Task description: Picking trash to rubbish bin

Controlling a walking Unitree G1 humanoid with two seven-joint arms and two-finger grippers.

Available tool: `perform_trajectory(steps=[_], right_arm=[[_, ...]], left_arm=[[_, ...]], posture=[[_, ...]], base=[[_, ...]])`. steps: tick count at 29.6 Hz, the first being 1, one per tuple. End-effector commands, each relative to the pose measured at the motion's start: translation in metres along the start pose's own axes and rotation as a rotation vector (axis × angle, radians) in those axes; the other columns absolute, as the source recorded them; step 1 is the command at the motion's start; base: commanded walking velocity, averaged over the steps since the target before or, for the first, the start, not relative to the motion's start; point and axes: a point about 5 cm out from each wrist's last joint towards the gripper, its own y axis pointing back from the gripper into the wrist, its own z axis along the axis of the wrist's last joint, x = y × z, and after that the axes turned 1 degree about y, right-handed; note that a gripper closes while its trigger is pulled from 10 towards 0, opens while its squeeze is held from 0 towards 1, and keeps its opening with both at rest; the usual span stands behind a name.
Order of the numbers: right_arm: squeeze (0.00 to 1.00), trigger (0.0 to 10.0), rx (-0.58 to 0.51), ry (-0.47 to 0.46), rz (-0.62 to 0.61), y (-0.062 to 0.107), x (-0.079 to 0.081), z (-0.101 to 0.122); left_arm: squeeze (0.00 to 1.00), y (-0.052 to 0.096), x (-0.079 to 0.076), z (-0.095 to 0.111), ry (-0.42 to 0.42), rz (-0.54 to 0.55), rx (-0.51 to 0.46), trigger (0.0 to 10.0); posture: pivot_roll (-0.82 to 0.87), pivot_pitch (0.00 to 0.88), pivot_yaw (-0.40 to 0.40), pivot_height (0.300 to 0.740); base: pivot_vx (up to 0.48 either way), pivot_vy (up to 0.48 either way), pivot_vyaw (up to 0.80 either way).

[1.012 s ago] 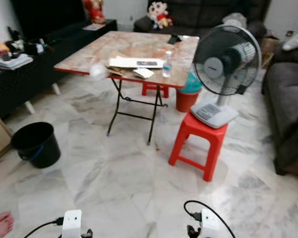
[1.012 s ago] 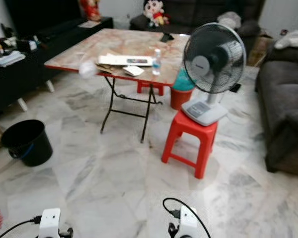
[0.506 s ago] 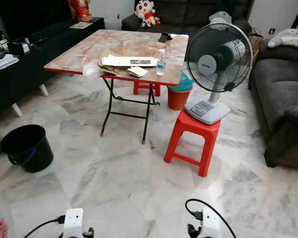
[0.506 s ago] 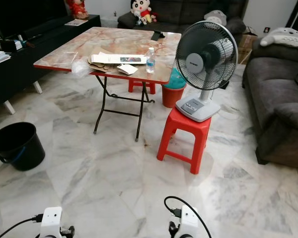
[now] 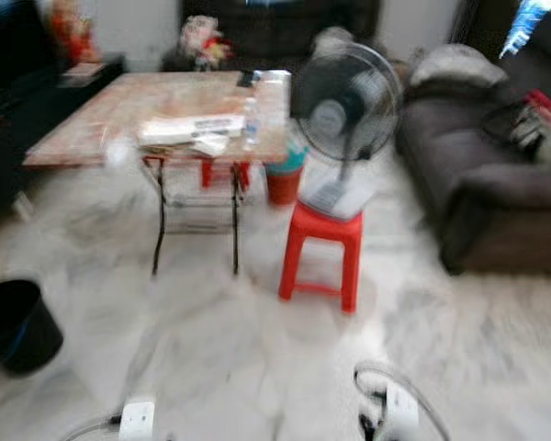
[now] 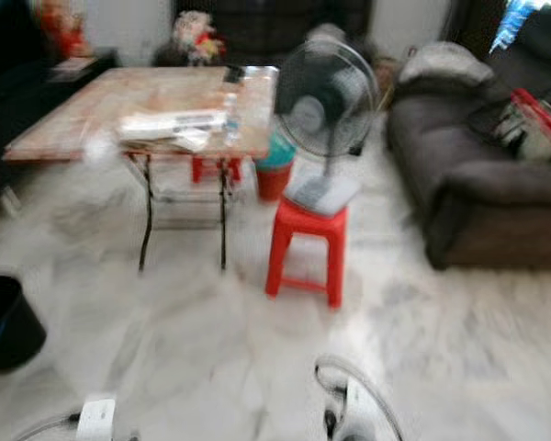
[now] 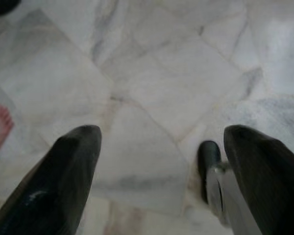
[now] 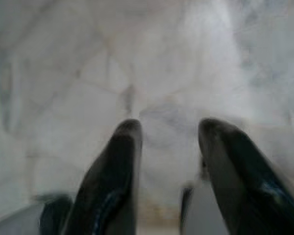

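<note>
**Trash ahead-left on the tabletop, both end effectors low**

The trash, blurred papers lying crosswise, is seen on the tabletop, well ahead and to the left. The bin stands on the floor at left. The left end effector is spread wide, the right end effector parted, both empty over the floor; the left is judged nearer

View swung right, now blurred
</note>
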Motion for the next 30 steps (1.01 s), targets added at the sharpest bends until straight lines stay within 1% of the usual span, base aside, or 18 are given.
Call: perform_trajectory(steps=[1, 17, 30], right_arm=[[0.00, 10.0, -0.023, 0.005, -0.013, -0.0009, -0.0050, 0.0088], [0.00, 10.0, -0.023, 0.003, -0.010, -0.0009, -0.0028, 0.0076], [0.00, 10.0, -0.021, 0.005, -0.008, -0.0008, -0.0022, 0.0066]], left_arm=[[0.00, -0.0002, -0.0061, 0.0005, 0.003, -0.011, 0.001, 10.0], [0.00, -0.0001, -0.0038, 0.0001, -0.002, -0.007, 0.003, 10.0], [0.00, -0.0002, -0.0025, 0.0005, -0.010, -0.003, 0.003, 10.0]], posture=[[-0.05, 0.000, 0.022, 0.740], [-0.06, 0.000, 0.029, 0.740], [-0.06, 0.000, 0.034, 0.740]], base=[[0.000, 0.000, 0.00], [0.000, 0.000, 0.00], [0.000, 0.286, 0.00]])
